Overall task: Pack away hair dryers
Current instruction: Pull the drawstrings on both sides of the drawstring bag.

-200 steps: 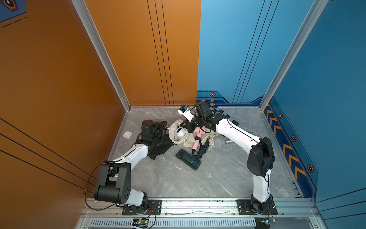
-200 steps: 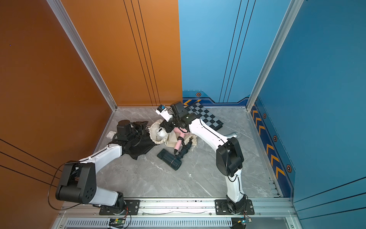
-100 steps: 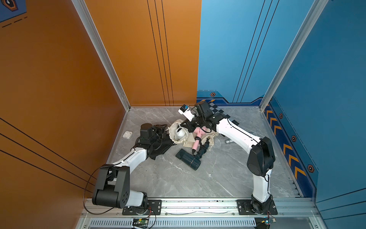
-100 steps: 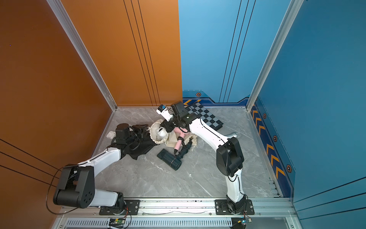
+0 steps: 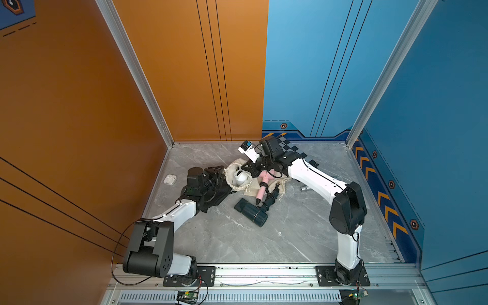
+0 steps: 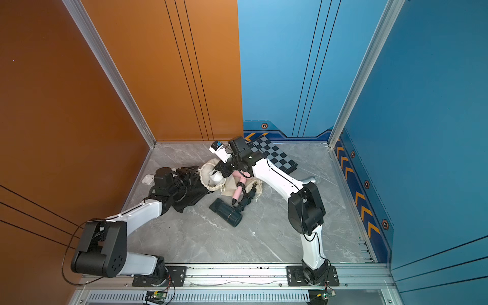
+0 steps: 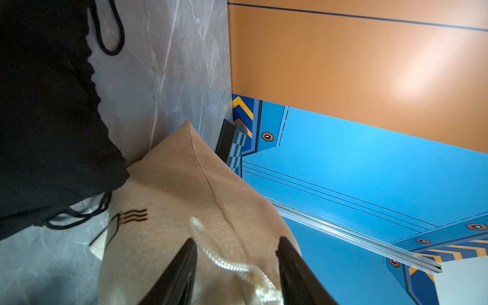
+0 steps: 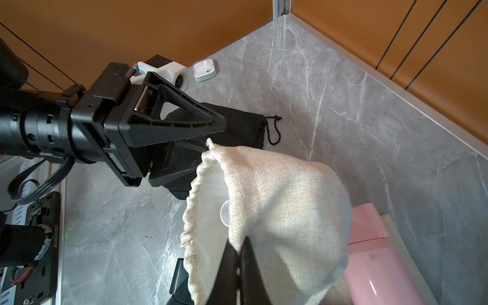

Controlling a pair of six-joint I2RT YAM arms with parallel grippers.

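The white hair dryer (image 5: 241, 177) sits in the mouth of a cream drawstring bag (image 5: 235, 169). My right gripper (image 8: 241, 244) is shut on that bag's rim and holds the mouth up. My left gripper (image 7: 235, 244) is open at the bag's other side, with the white drawstring (image 7: 227, 264) lying loose between its fingers. The pale pink hair dryer (image 5: 264, 184) lies on a second cream bag (image 5: 282, 183) just right of it. The dark teal hair dryer (image 5: 250, 212) lies on the floor nearer the front, its cord bundle (image 5: 269, 200) beside it.
A black drawstring bag (image 5: 214, 194) lies under my left wrist. A white earbud case (image 5: 169, 179) sits by the left wall. A checkered board (image 6: 274, 155) lies at the back, and a silver microphone (image 6: 311, 180) behind my right arm.
My left gripper's jaws have spread wider, and the left arm has drawn slightly back. The right arm and the dryers have not moved.
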